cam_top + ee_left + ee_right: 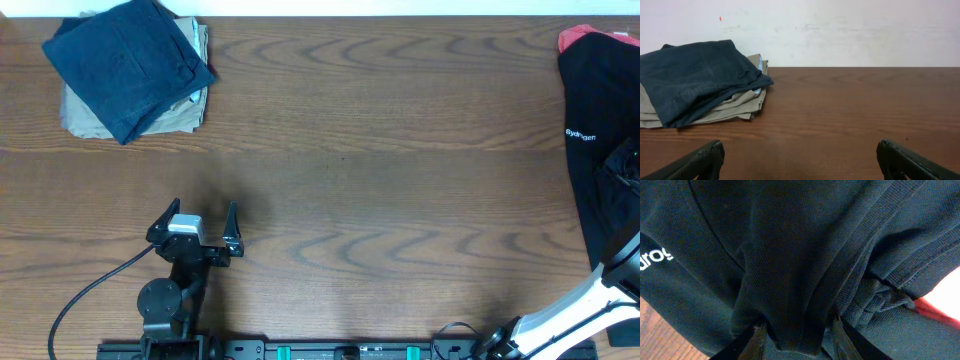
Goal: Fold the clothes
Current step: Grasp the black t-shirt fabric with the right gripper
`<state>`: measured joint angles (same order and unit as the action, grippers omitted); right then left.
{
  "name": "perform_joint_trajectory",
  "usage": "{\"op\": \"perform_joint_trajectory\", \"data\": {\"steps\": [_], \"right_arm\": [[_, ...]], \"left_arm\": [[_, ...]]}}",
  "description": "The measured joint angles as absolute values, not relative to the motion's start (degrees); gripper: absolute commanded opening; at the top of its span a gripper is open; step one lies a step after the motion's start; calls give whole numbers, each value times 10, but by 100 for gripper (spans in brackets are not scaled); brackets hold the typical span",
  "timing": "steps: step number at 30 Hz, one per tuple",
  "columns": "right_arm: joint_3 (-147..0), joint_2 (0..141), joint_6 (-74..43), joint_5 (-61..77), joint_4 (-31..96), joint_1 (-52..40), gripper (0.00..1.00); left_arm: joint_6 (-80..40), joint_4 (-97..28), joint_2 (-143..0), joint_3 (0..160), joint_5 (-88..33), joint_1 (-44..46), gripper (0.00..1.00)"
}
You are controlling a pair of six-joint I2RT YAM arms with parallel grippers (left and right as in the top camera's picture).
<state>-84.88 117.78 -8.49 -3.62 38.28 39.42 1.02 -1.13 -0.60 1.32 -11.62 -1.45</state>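
The black T-shirt [600, 150] with a line of white lettering lies bunched at the table's right edge. In the right wrist view the black T-shirt [800, 255] fills the frame, and my right gripper [796, 335] is part open around a fold of it. In the overhead view the right gripper's fingers are hidden in the cloth; only the white arm [560, 315] shows. My left gripper [205, 225] is open and empty over bare wood at the front left; its fingers show in the left wrist view [800, 160].
A folded navy blue garment [125, 62] lies on a folded tan garment [85, 115] at the back left, also in the left wrist view [695, 80]. A red garment [575, 38] peeks from under the shirt at the back right. The table is brown wood [380, 160].
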Motion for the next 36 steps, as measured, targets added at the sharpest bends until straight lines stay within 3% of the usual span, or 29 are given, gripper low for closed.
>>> {"op": "perform_joint_trajectory", "data": {"steps": [13, 19, 24, 29, 36], "right_arm": [[-848, 1178, -85, -36, 378, 394, 45], [-840, 1178, -85, -36, 364, 394, 43], [-828, 1178, -84, -36, 352, 394, 29], [-825, 1178, -86, -35, 349, 394, 4], [-824, 1178, -85, -34, 349, 394, 1]], "left_arm": [[10, -11, -6, 13, -116, -15, 98], [10, -11, -6, 13, -116, -15, 98], [10, -11, -6, 13, -116, -15, 98], [10, -11, -6, 13, -116, -15, 98], [10, -11, -6, 13, -116, -15, 98]]}}
